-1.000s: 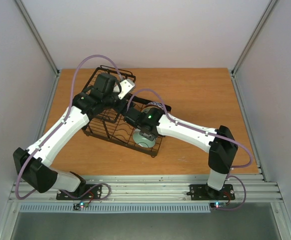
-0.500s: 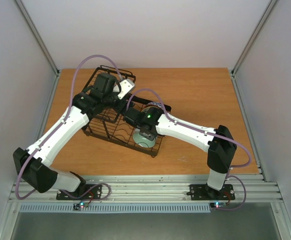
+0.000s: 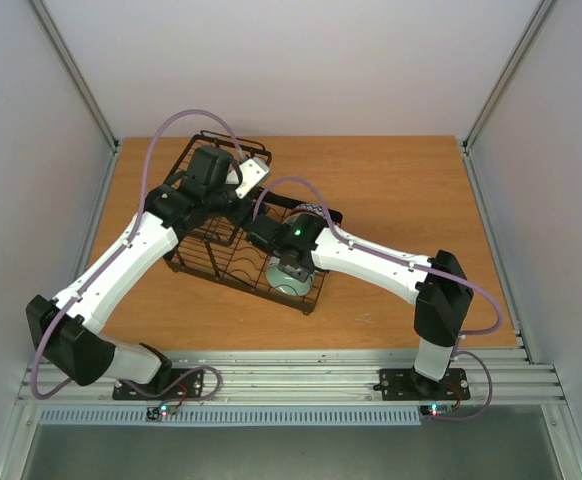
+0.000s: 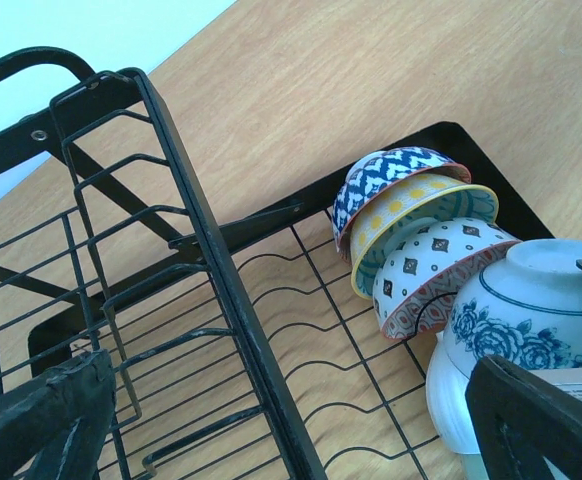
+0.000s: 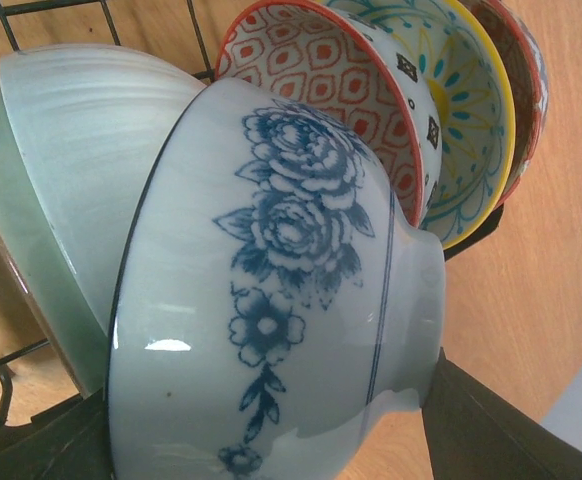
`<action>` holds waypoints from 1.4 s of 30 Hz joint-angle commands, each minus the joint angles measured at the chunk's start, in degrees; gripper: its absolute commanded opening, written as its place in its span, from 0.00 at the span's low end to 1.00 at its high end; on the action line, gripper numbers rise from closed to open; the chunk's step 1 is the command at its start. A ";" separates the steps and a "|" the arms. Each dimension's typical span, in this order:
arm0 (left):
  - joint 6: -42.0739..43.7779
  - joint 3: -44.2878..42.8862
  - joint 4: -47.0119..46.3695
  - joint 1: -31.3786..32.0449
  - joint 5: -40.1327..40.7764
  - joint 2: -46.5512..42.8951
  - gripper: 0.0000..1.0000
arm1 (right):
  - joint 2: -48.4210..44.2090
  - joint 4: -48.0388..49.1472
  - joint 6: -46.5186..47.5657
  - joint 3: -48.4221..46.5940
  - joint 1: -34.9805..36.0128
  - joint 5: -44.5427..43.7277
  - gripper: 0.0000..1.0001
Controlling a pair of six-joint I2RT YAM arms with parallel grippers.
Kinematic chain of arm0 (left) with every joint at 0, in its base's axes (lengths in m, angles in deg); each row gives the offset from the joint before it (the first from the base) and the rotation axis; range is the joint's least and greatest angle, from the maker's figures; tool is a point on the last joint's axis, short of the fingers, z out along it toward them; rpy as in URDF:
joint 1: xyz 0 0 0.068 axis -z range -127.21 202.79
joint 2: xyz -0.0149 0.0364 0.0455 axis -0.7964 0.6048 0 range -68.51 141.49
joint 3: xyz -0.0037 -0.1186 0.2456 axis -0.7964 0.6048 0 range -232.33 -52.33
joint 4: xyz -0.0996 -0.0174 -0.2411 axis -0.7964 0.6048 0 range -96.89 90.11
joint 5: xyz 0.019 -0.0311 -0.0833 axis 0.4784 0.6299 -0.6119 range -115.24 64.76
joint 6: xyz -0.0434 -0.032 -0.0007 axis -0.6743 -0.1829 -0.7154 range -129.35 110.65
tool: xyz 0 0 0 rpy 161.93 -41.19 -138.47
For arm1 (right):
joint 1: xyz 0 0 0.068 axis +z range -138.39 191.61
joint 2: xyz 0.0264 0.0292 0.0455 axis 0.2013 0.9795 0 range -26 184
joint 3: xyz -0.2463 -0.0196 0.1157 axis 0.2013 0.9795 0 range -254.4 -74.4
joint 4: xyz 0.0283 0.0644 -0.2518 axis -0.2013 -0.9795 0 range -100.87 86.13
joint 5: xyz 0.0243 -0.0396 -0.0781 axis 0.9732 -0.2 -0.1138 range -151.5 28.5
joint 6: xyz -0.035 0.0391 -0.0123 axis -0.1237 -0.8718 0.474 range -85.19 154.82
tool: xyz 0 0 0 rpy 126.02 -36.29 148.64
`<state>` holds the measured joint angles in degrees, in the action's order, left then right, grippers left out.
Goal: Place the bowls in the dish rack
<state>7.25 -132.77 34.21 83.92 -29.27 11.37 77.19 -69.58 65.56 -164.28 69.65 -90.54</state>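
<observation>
The black wire dish rack [image 3: 203, 262] lies on the wooden table, and also shows in the left wrist view [image 4: 221, 300]. Several bowls stand on edge at its right end: a blue-patterned bowl [image 4: 391, 175], a yellow-rimmed bowl [image 4: 426, 210], a red-and-white bowl [image 4: 441, 270] and a pale green bowl [image 5: 51, 170]. My right gripper [image 3: 287, 264] is shut on a white bowl with blue flowers [image 5: 271, 320], holding it in the row between the red-and-white bowl [image 5: 321, 90] and the pale green one. My left gripper [image 4: 291, 430] is open and empty above the rack's dividers.
The raised basket section [image 4: 81, 210] of the rack sits under my left gripper [image 3: 221, 195]. Bare wooden table [image 3: 411, 190] spreads to the right of the rack. Grey walls enclose the table on three sides.
</observation>
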 commanded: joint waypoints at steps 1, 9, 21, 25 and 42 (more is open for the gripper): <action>-2.83 -0.10 -3.32 2.61 -8.45 -1.58 0.96 | 4.21 5.41 2.68 -2.22 1.29 6.70 0.67; -2.72 0.11 -3.35 2.61 -8.51 -1.74 0.97 | 4.79 5.90 2.67 -3.12 1.29 2.79 0.17; -2.78 0.26 -3.40 2.61 -8.71 -2.09 0.97 | 4.61 10.16 3.92 -2.70 1.29 -6.35 0.01; -2.85 0.19 -3.33 2.61 -8.79 -2.18 0.97 | 4.14 13.11 3.05 -1.26 1.27 -13.90 0.01; -1.15 -2.07 -3.36 2.53 2.75 -4.56 0.96 | -10.60 22.12 3.31 11.15 5.68 -17.30 0.01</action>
<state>7.03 -133.03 33.99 85.95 -28.49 9.16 70.31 -51.37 68.60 -154.05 73.46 -105.07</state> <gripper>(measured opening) 0.963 0.055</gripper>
